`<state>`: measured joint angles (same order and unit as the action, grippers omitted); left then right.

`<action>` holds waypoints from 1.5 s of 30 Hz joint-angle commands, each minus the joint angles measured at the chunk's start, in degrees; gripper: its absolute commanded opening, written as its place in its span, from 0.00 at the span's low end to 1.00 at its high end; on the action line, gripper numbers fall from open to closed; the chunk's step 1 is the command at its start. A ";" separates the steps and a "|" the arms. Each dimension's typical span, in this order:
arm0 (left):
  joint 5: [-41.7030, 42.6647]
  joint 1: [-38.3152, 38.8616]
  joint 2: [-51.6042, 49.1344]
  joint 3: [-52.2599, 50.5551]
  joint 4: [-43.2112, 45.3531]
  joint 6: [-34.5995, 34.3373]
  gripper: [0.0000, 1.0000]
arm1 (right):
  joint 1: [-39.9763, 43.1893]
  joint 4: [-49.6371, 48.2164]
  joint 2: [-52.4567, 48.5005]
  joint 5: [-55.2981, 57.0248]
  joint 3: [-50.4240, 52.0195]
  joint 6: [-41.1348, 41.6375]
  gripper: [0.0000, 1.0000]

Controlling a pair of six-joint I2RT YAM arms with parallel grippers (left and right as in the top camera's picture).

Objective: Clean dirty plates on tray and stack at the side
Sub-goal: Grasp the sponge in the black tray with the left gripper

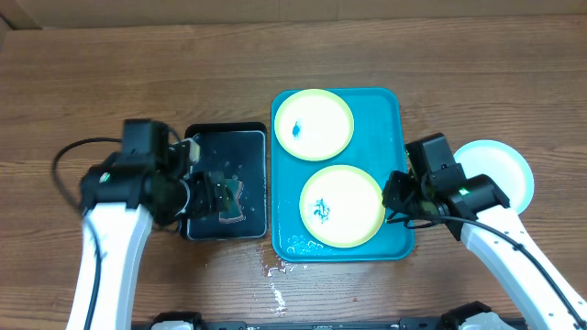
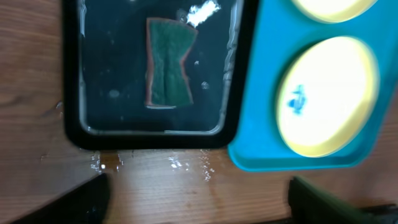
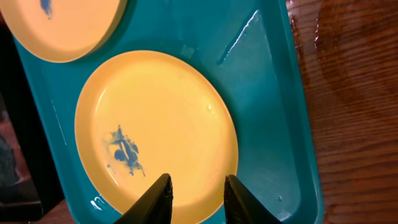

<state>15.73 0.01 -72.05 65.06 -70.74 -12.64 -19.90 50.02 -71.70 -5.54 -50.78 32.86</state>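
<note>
On the tray (image 1: 381, 110) lie the far plate (image 1: 314, 124) and the near plate (image 1: 341, 206). Each carries a blue smear (image 3: 121, 152), so both, by the look of it, await cleaning. A third plate (image 1: 504, 165) sits on the bench (image 1: 92, 82) just right of the tray, partly under the right arm (image 1: 514, 247). No smear shows on the part in view, which suggests it is the start of the stack at the side.

The right pincer (image 3: 196, 196) hangs over the near plate's rim on that same side, fingers narrowly parted and gripping nothing. It seems placed to steady the plate or take it by its edge. The left pincer (image 2: 198, 186) hovers wide open and empty at the black tray (image 2: 71, 93). There the sponge (image 2: 168, 62) lies flat in what looks like shallow water, just where a grab for it would begin. Water (image 1: 275, 270) beads on the bench by the tray's front corner.

The likely next step is taking the sponge to the near plate. A wet rim could slip from a light hold.
</note>
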 commanded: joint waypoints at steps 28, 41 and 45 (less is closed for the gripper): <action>-11.69 9.22 -30.86 0.68 14.49 -3.65 0.55 | 0.13 3.28 1.07 0.98 -0.98 -1.62 0.38; -11.28 11.63 -31.74 -9.31 26.36 -5.79 0.04 | 0.13 3.45 1.07 0.98 -0.98 -1.62 0.38; -11.28 11.58 -31.54 -8.85 25.31 -5.79 0.04 | 0.35 3.43 1.07 1.64 -0.98 -1.31 0.37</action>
<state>2.02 10.66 -102.00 57.76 -45.34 -17.91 -19.90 53.63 -71.00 -5.10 -50.78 31.46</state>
